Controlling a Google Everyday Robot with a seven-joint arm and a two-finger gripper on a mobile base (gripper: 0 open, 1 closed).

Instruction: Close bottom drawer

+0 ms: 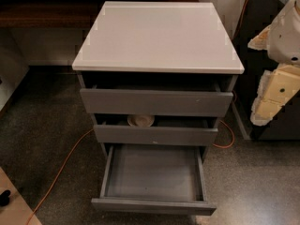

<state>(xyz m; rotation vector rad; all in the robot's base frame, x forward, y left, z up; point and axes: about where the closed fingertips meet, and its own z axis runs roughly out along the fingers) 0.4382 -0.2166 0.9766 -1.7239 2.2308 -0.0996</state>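
The bottom drawer (153,205) is the lowest of three grey handleless drawers in a cabinet with a white top (157,36). It is pulled far out toward me, and its smooth grey floor (152,172) is bare. The middle drawer (154,135) and the top drawer (156,102) are each slightly open. My gripper (274,95), with cream and white parts, hangs at the right edge of the view. It is higher than the white top, well apart from the cabinet and touching nothing.
A pale round dish (140,120) lies in the middle drawer. An orange cable (61,168) runs across the speckled floor on the left and loops out at the right (228,135). A wooden surface (14,212) holding a black object (4,197) is at bottom left. Dark furniture (258,18) stands behind the gripper.
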